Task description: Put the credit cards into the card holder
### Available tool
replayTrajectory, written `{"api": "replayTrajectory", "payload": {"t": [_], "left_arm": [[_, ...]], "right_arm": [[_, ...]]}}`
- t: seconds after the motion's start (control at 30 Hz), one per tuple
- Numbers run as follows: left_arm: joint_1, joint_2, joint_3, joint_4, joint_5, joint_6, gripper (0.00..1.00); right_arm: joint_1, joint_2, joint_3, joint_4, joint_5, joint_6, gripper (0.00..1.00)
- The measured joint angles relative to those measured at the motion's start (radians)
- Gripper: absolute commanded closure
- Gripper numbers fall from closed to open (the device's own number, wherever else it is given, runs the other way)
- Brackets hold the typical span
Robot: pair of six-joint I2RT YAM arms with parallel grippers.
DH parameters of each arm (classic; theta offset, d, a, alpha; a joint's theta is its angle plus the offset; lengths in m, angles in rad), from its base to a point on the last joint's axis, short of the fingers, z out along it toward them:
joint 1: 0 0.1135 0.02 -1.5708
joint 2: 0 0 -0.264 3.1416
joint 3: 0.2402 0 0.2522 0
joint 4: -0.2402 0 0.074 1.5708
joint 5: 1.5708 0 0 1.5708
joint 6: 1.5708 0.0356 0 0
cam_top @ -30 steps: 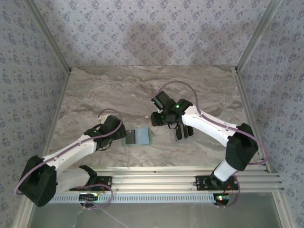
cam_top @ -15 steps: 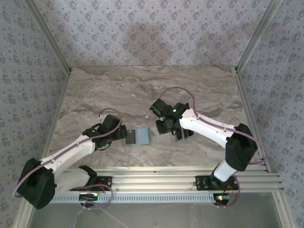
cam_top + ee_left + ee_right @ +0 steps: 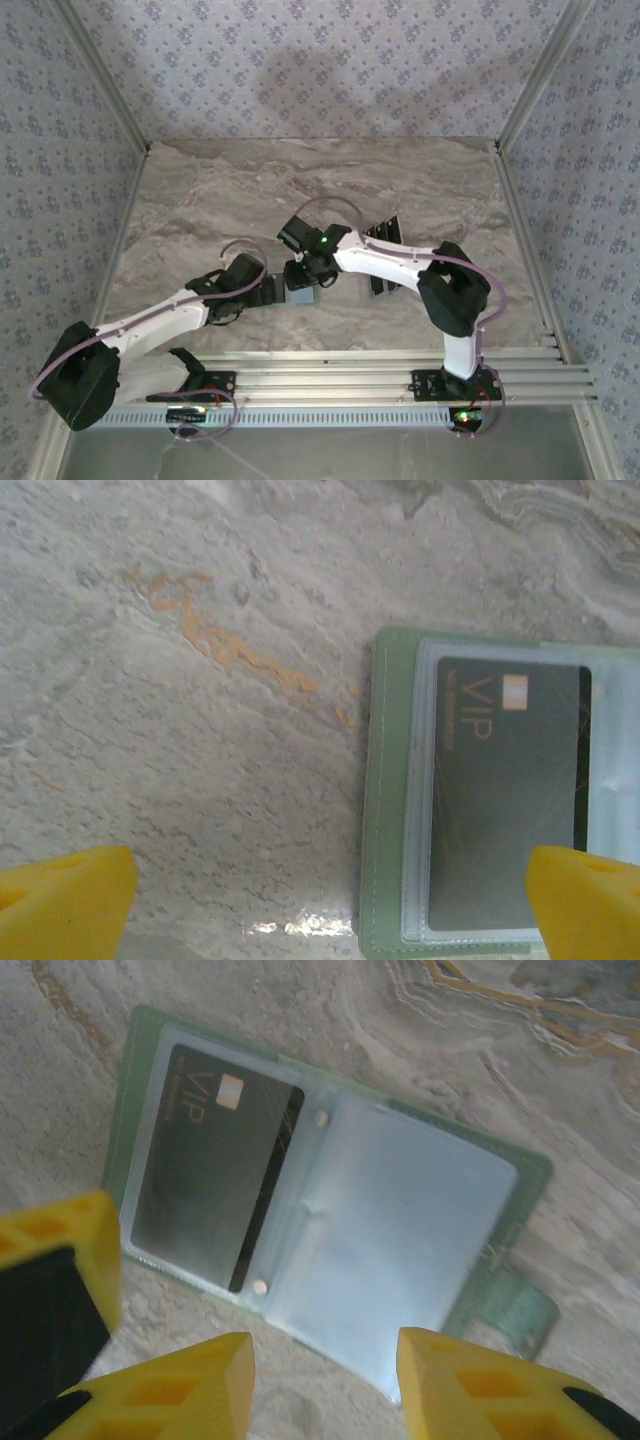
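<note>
Right now the holder [image 3: 300, 297] lies open and flat on the marble table [image 3: 200, 200], near the front edge, with both arms bent in over it. From the left wrist I can see its green rim [image 3: 375, 810] and a dark VIP card [image 3: 505, 800] lying under the clear sleeve. The left gripper [image 3: 325, 905] hangs just above with its jaws spread wide and nothing in them, and the holder's left edge falls between its yellow fingers [image 3: 60, 900]. The right gripper [image 3: 325, 1380] hovers over the near edge of the holder [image 3: 530, 1175]. Its jaws stand partly apart and grip nothing, so the sleeve shows through the gap. In that view the VIP card [image 3: 215, 1175] fills the left pocket and the right pocket [image 3: 410, 1240] is bare plastic. A small green strap [image 3: 515, 1315] sticks out at the holder's lower right corner. Off to the right, a few cards [image 3: 383, 285] stand in a clear rack on the table, partly covered by the right arm.
</note>
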Motion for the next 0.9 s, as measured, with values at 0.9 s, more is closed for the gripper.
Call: {"api": "replayTrajectory", "payload": {"t": [0.9], "left_arm": [[-0.023,0.129,-0.022,0.084,-0.018,-0.025,0.00]], "right_arm": [[-0.042,0.129,0.027,0.023,-0.003,-0.019,0.55]]}}
